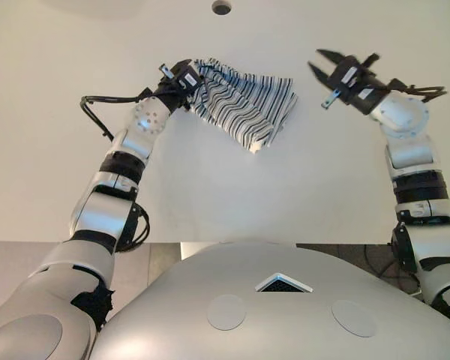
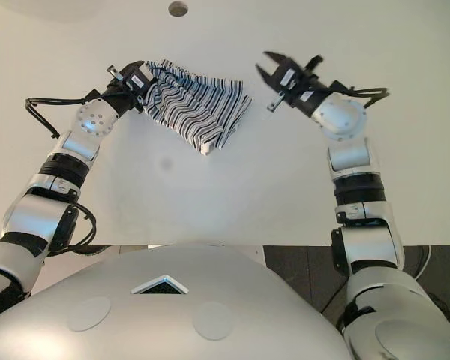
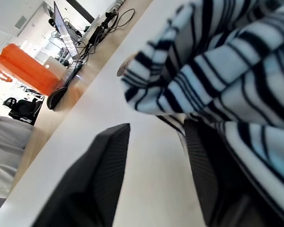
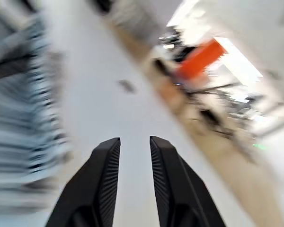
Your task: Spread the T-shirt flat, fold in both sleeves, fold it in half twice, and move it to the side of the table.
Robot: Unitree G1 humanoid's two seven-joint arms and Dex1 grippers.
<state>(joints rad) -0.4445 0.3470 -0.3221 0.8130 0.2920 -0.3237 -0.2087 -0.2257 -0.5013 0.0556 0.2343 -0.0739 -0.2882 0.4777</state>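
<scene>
The striped T-shirt (image 1: 244,105) lies bunched into a small crumpled heap on the white table (image 1: 210,187), at the far middle. My left gripper (image 1: 183,75) is at the heap's left end. In the left wrist view its fingers (image 3: 99,179) stand apart with bare table between them, and the cloth (image 3: 227,71) drapes over the one finger. My right gripper (image 1: 320,64) hovers open to the right of the shirt, a short gap away, with nothing in it. In the right wrist view the shirt (image 4: 23,94) is a blur beside that gripper (image 4: 135,139).
A small round hole (image 1: 221,7) sits in the table near its far edge. Bare tabletop stretches left, right and in front of the shirt down to the near edge (image 1: 210,241). A room with desks and an orange object (image 3: 23,71) lies beyond the table.
</scene>
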